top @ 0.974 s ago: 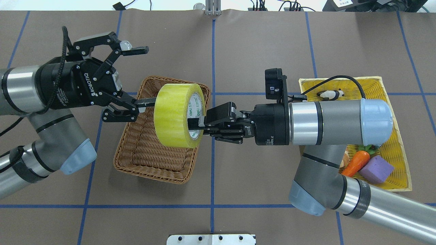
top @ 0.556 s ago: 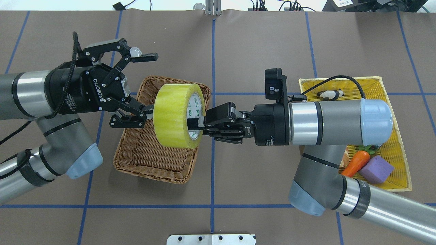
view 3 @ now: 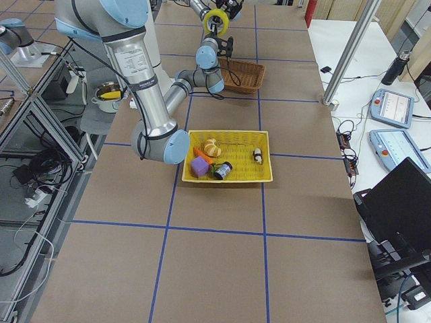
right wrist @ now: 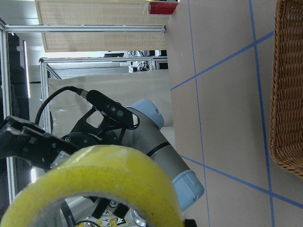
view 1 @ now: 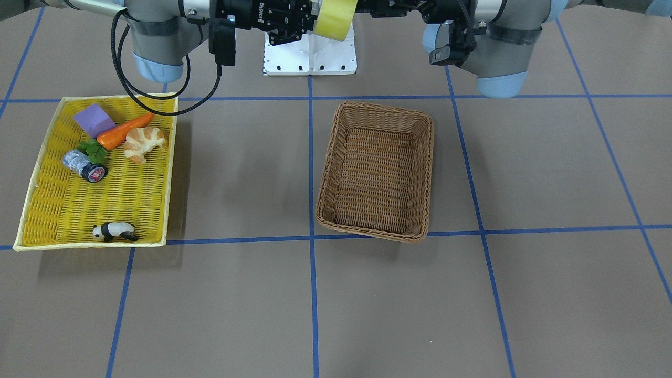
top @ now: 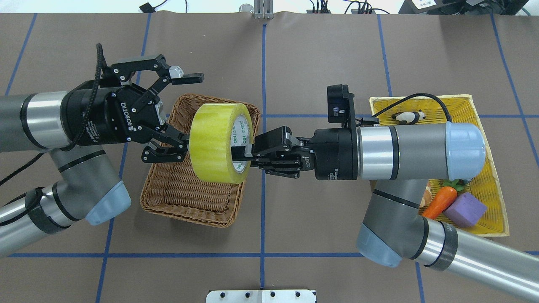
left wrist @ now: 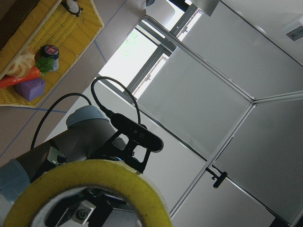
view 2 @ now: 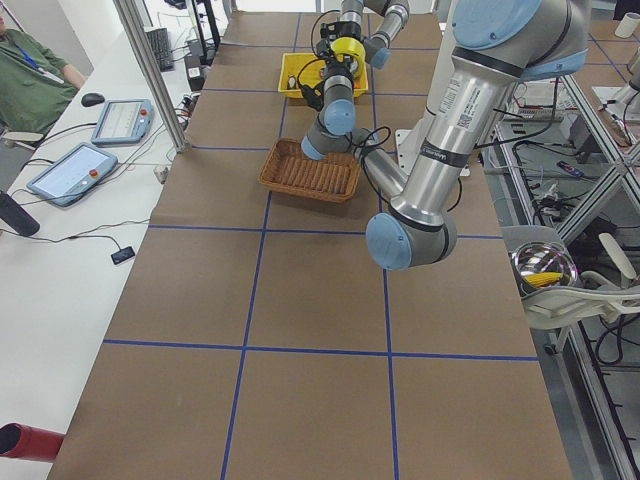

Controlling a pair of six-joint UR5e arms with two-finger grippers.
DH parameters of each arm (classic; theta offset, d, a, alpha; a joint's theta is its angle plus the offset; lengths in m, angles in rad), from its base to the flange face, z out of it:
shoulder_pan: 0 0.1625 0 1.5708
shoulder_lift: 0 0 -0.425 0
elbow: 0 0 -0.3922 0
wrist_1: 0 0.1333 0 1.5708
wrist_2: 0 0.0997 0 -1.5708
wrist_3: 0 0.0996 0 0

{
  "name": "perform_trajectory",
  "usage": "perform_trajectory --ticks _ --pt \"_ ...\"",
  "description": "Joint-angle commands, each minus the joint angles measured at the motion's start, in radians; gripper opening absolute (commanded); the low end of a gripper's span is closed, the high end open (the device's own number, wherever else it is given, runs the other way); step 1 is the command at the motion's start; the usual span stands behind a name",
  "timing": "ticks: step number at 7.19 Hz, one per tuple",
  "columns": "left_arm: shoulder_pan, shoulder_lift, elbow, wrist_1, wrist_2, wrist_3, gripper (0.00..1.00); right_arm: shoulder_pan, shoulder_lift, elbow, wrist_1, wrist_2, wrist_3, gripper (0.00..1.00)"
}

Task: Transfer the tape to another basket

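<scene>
**Clerk:** Entry one: right gripper [top: 241,156], fingers?

**Checker:** Drawn narrow and clamped on the tape [top: 217,143] at its right-hand face, centre of the overhead frame. One dark finger reaches into the grey-white core. The other is hidden by the roll.

**Clerk:** Entry two: left gripper [top: 194,106]?

**Checker:** Fingers spread wide, holding nothing. The upper finger [top: 189,77] points right in free air, just above the basket's top-left corner in frame. The lower finger runs to the roll's left face. Its tip is hidden there, so contact cannot be told.

**Clerk:** The tape itself?

**Checker:** One roll, translucent yellow, standing on edge, its hole facing left and right, with green print on the core. It is held in the air between the two grippers. Overhead, it overlaps the upper right part of the basket [top: 177,191]. In the front-facing view it sits at the top edge of the frame, well apart from the wicker below.

**Clerk:** Basket?

**Checker:** One, brown wicker, deep, with rounded corners and a braided rim. It lies flat on the brown table [top: 320,63], left of centre overhead.

**Clerk:** Remaining stock?

**Checker:** One yellow woven tray [view 1: 131,194], at the left of the front-facing frame, well apart from the basket. Contents:
- purple block [view 1: 93,119]
- carrot [view 1: 123,134]
- bread piece [view 1: 143,143]
- green leaf [view 1: 94,151]
- silver cylinder [view 1: 84,165] with a dark cap
- panda figure [view 1: 114,231], near the lower rim

Overhead, the right arm crosses over this tray and hides part of it.
</scene>
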Motion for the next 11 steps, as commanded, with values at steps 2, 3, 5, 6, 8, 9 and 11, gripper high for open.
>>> perform_trajectory --ticks 2,3,5,6,8,9,11 --pt "0.005 -0.003 0.0 -0.001 0.0 0.001 0.75 0.0 0.001 -0.002 0.0 0.0 0.001 0.0" --pt "0.006 -0.003 0.0 -0.001 0.0 0.001 0.71 0.0 0.001 -0.002 0.0 0.0 0.001 0.0" --pt "0.006 -0.001 0.001 -0.003 -0.003 0.001 0.66 0.0 0.001 0.0 0.0 0.0 0.001 0.0" --pt "0.008 -0.001 0.0 -0.003 -0.003 0.001 0.63 0.0 0.001 -0.002 0.0 0.0 0.001 0.0" --pt "0.011 0.0 0.0 -0.008 -0.003 0.001 0.54 0.0 0.001 0.0 0.0 -0.002 0.0 0.0" --pt "0.012 0.002 0.0 -0.009 -0.003 0.001 0.47 0.0 0.001 0.0 0.0 -0.002 0.0 0.0" --pt "0.014 0.008 0.0 -0.012 -0.003 0.001 0.44 0.0 0.002 0.0 0.0 -0.003 0.0 0.64"
